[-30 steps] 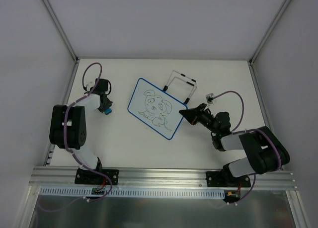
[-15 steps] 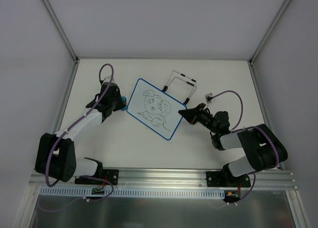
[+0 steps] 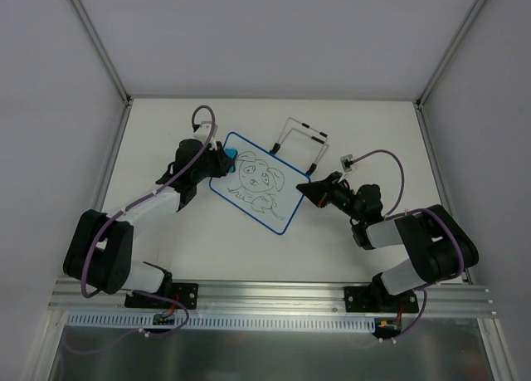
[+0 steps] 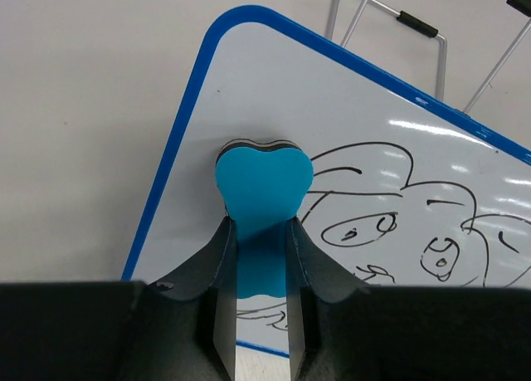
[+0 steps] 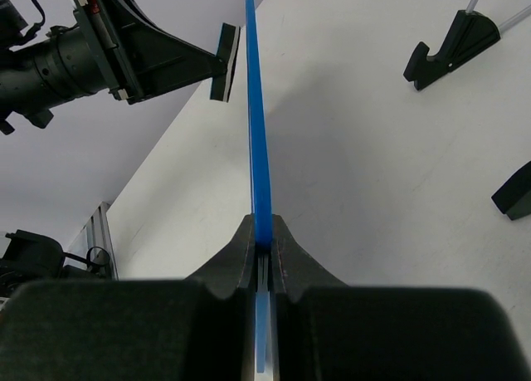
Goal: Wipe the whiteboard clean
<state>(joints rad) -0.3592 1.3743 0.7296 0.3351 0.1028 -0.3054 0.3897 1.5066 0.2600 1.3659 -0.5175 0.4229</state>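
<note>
Left wrist view: the small white board with the thin blue rim (image 4: 274, 90) runs off the right and bottom edges. The dark body of the left gripper (image 4: 259, 232) along the bottom covers the lower part of the black dog sketch (image 4: 398, 223) and the back end of the bright-blue foam eraser block (image 4: 264, 178) between its fingers. Right wrist view only gets that board dead edge-on, so its face is unreadable, and the thin wire stand with black feet (image 5: 452, 42) gets chopped by the top-right corner and right edge. From the top camera the eraser is just a blue speck at the board's upper-left corner, mostly tucked behind the gripper.
</note>
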